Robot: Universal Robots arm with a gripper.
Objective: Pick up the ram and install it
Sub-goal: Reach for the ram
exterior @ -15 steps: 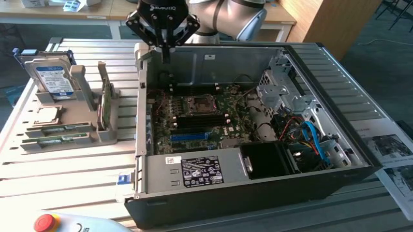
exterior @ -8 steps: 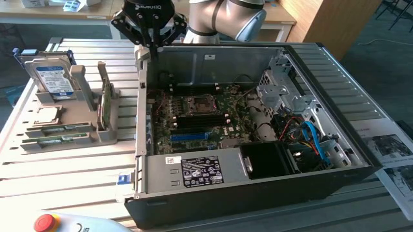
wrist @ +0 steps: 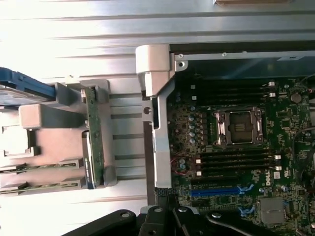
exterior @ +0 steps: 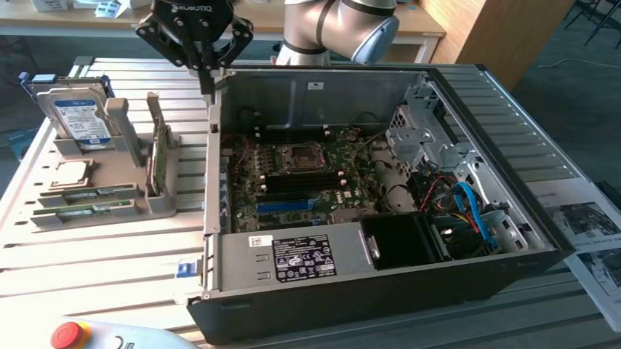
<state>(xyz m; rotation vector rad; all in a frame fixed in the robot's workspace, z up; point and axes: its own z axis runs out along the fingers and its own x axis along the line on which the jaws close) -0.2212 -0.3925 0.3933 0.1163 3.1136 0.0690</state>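
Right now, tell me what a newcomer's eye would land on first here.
The open black case sits in the middle, its green motherboard laid bare. Above its far corner, on the exterior view's left, hangs the black pincer, shut. Beside the case, a grey rack holds a hard drive and ram.

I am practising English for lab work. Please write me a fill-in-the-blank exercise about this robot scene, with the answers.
1. The gripper is ___ (open/shut), holding nothing.
2. The ram stands in the grey holder, ___ the computer case.
3. The stop button is coloured ___.
Answers: shut; outside; red.
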